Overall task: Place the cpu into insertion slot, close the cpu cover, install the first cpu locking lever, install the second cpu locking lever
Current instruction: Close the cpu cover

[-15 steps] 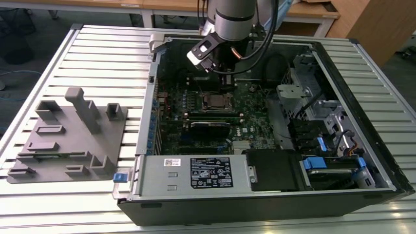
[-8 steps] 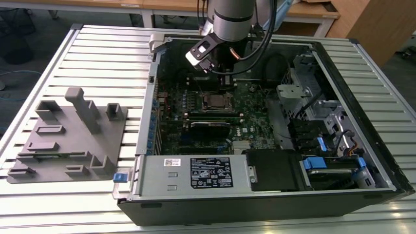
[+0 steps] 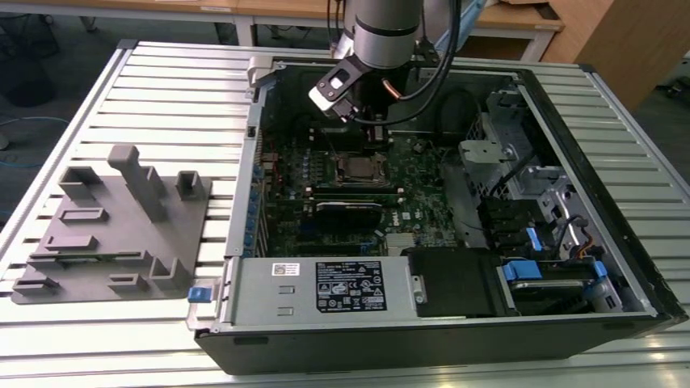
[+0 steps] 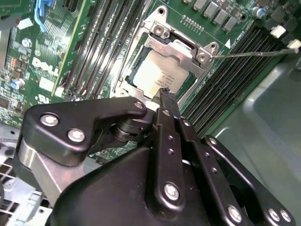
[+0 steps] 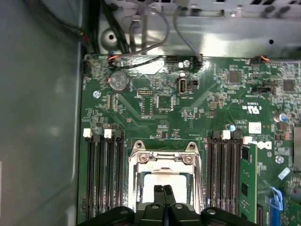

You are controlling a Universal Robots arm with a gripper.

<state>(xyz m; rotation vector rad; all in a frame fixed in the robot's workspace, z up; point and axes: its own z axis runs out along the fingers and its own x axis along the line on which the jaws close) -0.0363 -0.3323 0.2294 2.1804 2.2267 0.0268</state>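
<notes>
Cpu sits framed by the cpu cover — claw pinched shut close over it, memory slots flanking.

Matt metal cpu, shiny cpu cover

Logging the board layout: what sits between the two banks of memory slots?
In the first wrist view, the insertion slot, holding the cpu framed by the cpu cover, with the gripper over it.
</notes>
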